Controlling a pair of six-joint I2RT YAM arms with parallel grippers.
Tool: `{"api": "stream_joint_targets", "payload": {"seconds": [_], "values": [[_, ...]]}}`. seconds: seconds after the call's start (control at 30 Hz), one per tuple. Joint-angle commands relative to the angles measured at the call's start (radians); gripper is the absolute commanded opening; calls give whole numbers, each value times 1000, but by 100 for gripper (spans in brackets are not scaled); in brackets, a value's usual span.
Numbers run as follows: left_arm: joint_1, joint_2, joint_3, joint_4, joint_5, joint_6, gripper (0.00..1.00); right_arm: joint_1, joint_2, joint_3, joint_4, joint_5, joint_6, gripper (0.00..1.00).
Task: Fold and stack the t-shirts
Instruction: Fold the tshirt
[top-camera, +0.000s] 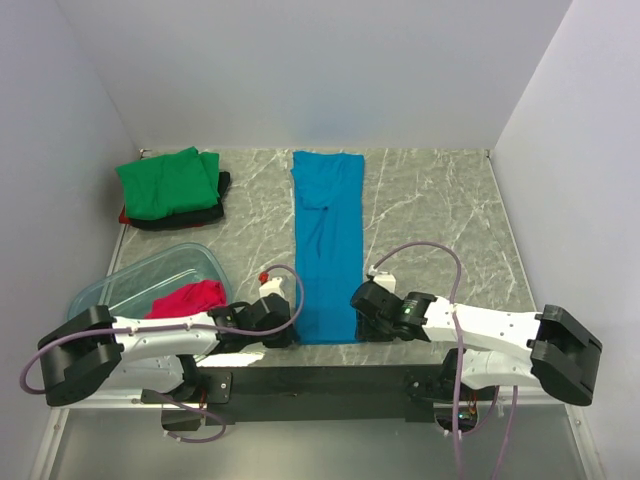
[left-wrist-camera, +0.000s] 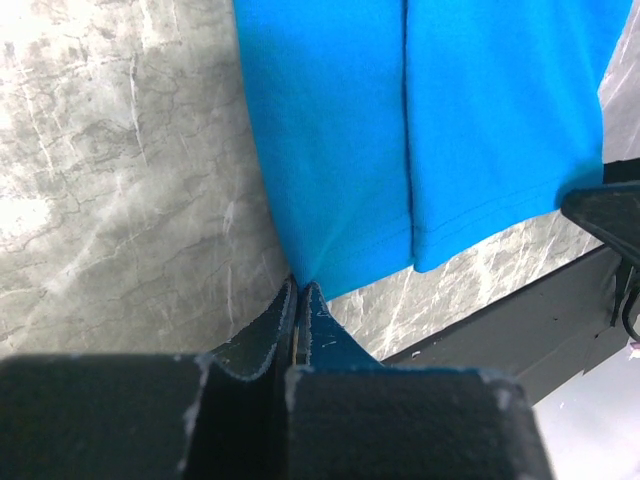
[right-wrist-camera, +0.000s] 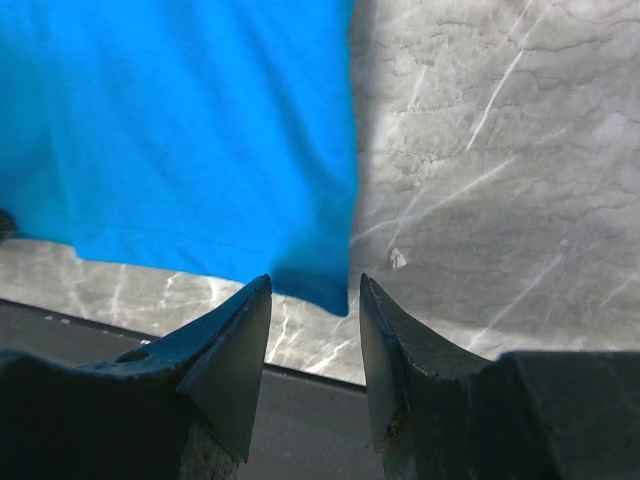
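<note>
The bright blue t-shirt (top-camera: 327, 240) lies folded into a long narrow strip down the middle of the table. My left gripper (top-camera: 291, 332) is shut on its near left corner (left-wrist-camera: 330, 255). My right gripper (top-camera: 358, 300) is open, its jaws on either side of the near right corner (right-wrist-camera: 320, 280) without closing on it. The green t-shirt (top-camera: 168, 182) lies folded on top of the black one (top-camera: 200, 215) at the back left, with a red edge under them. A magenta-red t-shirt (top-camera: 188, 298) lies bunched in the clear bin.
The clear plastic bin (top-camera: 120, 285) stands at the near left, beside my left arm. The table's front edge (top-camera: 320, 350) runs just below the shirt's hem. White walls close in the back and both sides.
</note>
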Motion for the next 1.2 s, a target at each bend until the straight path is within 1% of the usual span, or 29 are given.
{"api": "stream_joint_targets", "payload": {"seconds": [0.0,0.1,0.13,0.17,0.27,0.3,0.43,0.57,0.7,0.8,0.93,1.07,1.17], "values": [[-6,-27,-17,-20,-6,-11,0,-11,13,-10,54,3,-3,48],[-6,-33,-23,-11,-3,-8,0,-19,25,-33,94,-23,-10,47],[-6,-33,-25,-9,-1,-6,0,-20,30,-36,108,-33,-15,45],[-6,-32,-29,0,2,-5,0,-19,39,-42,114,-40,-18,35],[-7,-35,-44,11,14,-3,0,-19,42,-45,108,-60,-41,11],[-9,-36,-48,12,19,-3,0,-17,39,-45,99,-62,-44,0],[-21,-82,-67,9,37,6,0,-19,-8,-50,49,-83,-58,0],[-47,-151,-95,46,85,11,0,-10,-50,-60,36,-164,-78,0],[-78,-173,-92,45,112,-2,0,39,-37,-53,22,-203,-64,0],[-104,-180,-77,2,89,-25,0,90,-50,-33,-5,-194,-27,0],[-109,-232,-75,3,48,-63,0,98,-99,1,-34,-169,-10,0],[-107,-259,-35,-12,-17,-57,0,73,-81,47,-44,-116,-44,0],[-83,-222,-14,28,-30,-28,0,35,-36,93,-48,-86,-85,0]]}}
